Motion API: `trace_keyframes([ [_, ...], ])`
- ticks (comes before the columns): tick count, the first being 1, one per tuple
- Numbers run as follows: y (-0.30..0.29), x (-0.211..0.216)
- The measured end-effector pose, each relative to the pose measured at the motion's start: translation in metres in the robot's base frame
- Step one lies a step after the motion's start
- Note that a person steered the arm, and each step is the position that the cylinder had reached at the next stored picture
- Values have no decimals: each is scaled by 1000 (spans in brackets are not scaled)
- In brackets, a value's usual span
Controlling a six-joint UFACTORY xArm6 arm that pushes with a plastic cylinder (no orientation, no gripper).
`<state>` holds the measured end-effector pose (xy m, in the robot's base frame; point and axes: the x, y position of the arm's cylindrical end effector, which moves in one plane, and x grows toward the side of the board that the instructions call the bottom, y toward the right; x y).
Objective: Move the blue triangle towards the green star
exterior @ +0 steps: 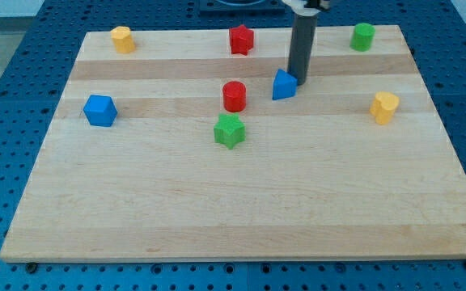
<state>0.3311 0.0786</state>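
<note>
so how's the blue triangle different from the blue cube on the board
The blue triangle is wedge-shaped with a pointed top; the blue cube is boxy and flat-topped. The blue triangle sits near the board's middle, beside the red cylinder; the blue cube stands alone toward the view's left. My tip is right against the blue triangle's right side, but far from the blue cube. Both are blue.

Bright, even light; soft shadows, perhaps slightly blurred.
</note>
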Motion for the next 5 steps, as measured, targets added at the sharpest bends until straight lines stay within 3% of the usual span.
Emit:
trace_keyframes([
  [2,-36,2],
  [5,-38,40],
])
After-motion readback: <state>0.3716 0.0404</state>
